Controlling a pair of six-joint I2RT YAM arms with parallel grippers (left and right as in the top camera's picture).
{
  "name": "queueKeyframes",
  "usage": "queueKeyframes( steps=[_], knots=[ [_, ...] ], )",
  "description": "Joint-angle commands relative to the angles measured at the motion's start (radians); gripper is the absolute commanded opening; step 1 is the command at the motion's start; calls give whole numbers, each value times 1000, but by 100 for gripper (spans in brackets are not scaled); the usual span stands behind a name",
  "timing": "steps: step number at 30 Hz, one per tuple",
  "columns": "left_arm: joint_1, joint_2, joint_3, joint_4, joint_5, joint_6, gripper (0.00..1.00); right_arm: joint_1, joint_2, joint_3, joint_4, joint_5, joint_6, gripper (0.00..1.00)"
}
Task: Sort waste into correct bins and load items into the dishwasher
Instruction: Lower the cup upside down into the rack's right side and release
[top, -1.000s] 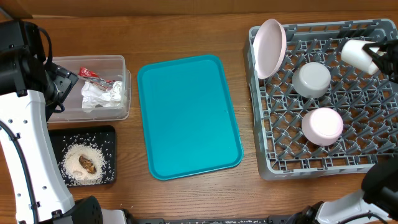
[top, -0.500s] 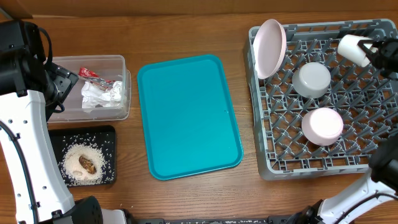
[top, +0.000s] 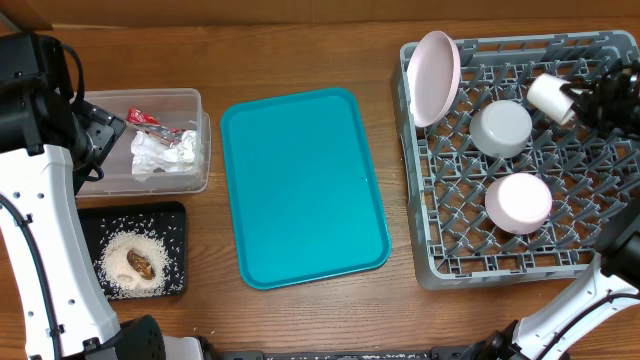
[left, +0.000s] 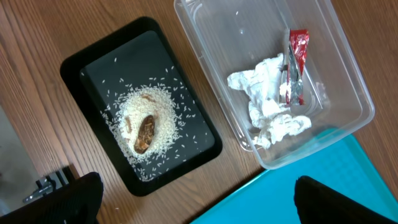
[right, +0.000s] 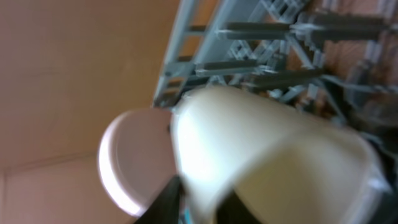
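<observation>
My right gripper (top: 577, 100) is opening to let go of the small white cup (top: 548, 95) tilted over the far right part of the grey dish rack (top: 425, 265). In the blurred right wrist view the cup (right: 267, 143) fills the frame, its wall between my dark fingers (right: 166, 200). The rack also holds an upright pale plate (top: 433, 75), an upturned grey-white bowl (top: 500, 128) and a pink bowl (top: 518, 202). A napkin (left: 267, 102) and red wrapper (left: 296, 62) lie in the clear tub (left: 367, 112). Rice (left: 134, 109) and a brown lump (left: 145, 132) sit in the black tray (left: 81, 62). My left gripper (left: 199, 202) hangs open above them.
The flat teal tray (top: 300, 190) lies bare in the middle of the wooden table, between the bins and the rack. The left arm's white link (top: 50, 250) runs along the table's left edge beside the black tray (top: 92, 215).
The right gripper has carried the cup left and down over the rack, closer to the grey-white bowl. The left arm has not moved.
</observation>
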Motion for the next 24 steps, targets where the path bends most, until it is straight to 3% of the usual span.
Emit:
queueKeyframes(
  steps=[1,6,16,24],
  knots=[
    [0,4,4,-2,-2,-18,100,-1,8,2,-18,126,14,32],
    [0,4,4,-2,-2,-18,100,-4,8,2,-51,259,14,33],
    [0,4,4,-2,-2,-18,100,-42,8,3,-71,264,31,34],
    [0,4,4,-2,-2,-18,100,-81,8,3,-87,264,-60,38]
  ],
)
